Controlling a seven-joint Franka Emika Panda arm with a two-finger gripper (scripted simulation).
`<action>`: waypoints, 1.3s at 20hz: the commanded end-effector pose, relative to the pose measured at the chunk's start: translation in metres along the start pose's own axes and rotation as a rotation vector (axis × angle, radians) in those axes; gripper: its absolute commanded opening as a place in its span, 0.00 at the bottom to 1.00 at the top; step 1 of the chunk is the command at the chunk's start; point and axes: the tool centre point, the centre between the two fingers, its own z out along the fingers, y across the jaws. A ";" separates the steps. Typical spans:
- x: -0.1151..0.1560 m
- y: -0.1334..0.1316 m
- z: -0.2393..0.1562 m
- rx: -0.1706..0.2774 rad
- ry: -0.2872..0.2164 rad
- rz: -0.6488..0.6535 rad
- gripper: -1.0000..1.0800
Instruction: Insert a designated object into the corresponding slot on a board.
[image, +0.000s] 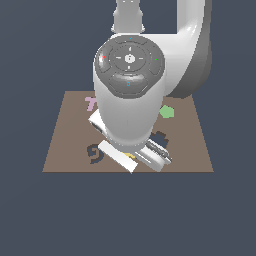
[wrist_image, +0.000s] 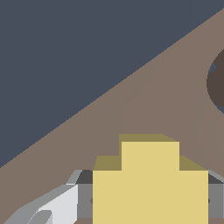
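Gripping the yellow cross (wrist_image: 150, 183) between its grey fingers (wrist_image: 84, 199), the hand (image: 134, 157) hangs low over the brown board (image: 62, 145), near the board's front edge. In the exterior view only a sliver of the yellow cross shows, beneath the arm's white wrist. The dark navy cross-shaped slot (image: 159, 138) lies on the board just beside the hand, partly hidden by it. A dark spiral shape (image: 94, 152) sits on the hand's other side. Farther back on the board are a green pentagon (image: 167, 112) and a pink shape (image: 90, 103).
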 end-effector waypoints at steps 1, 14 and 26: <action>-0.004 0.000 -0.001 0.001 0.001 0.057 0.00; -0.037 -0.004 -0.003 0.002 0.001 0.488 0.00; -0.065 -0.023 -0.005 0.003 0.000 0.924 0.00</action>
